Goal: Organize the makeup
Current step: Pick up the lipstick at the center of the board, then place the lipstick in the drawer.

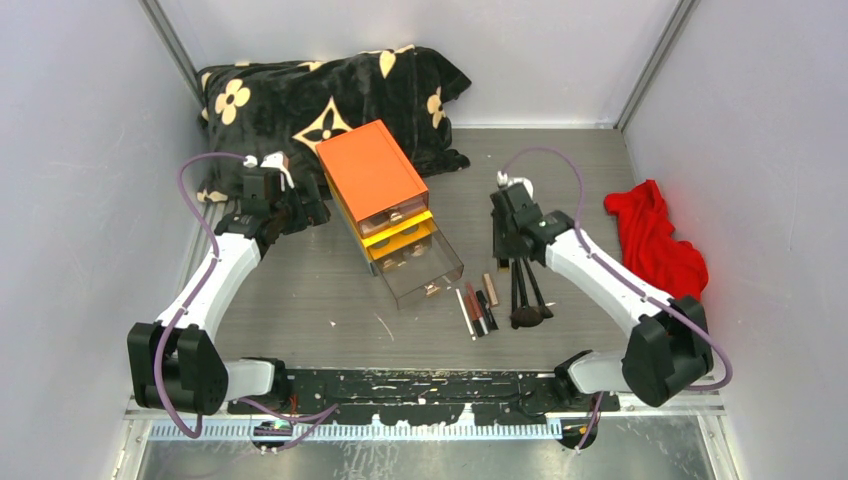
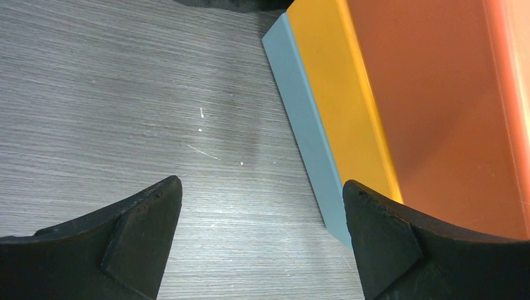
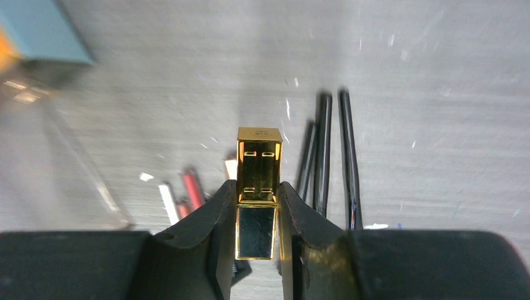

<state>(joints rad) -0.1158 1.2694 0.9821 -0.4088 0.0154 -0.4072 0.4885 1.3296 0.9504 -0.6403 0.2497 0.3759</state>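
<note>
— Right gripper point(image 3: 257, 187): what is it doing?
— Its fingers are clamped narrow on a square-sided gold tube point(image 3: 259, 159), which sticks out past the fingertips and hangs above the table point(image 1: 300, 310).
— And the other makeup?
— It lies toward the table's near edge, right of centre. The thin tubes point(image 1: 478, 312) lie side by side, with the black brushes point(image 1: 522, 297) just beside them on the right, fluffy heads toward the near edge.
— Beyond that?
— An orange-topped drawer box point(image 1: 372, 168) stands mid-table, and its bottom clear drawer point(image 1: 428, 268) is pulled out toward the tubes. What lies inside is too small to tell.
— The left gripper point(image 2: 261, 184)?
— Spread wide and holding nothing, it sits high over the table at the box's left side.
— Anything farther back?
— A red cloth point(image 1: 655, 240) is bunched by the right edge, and a black flowered blanket point(image 1: 300, 95) lies along the far edge.
</note>
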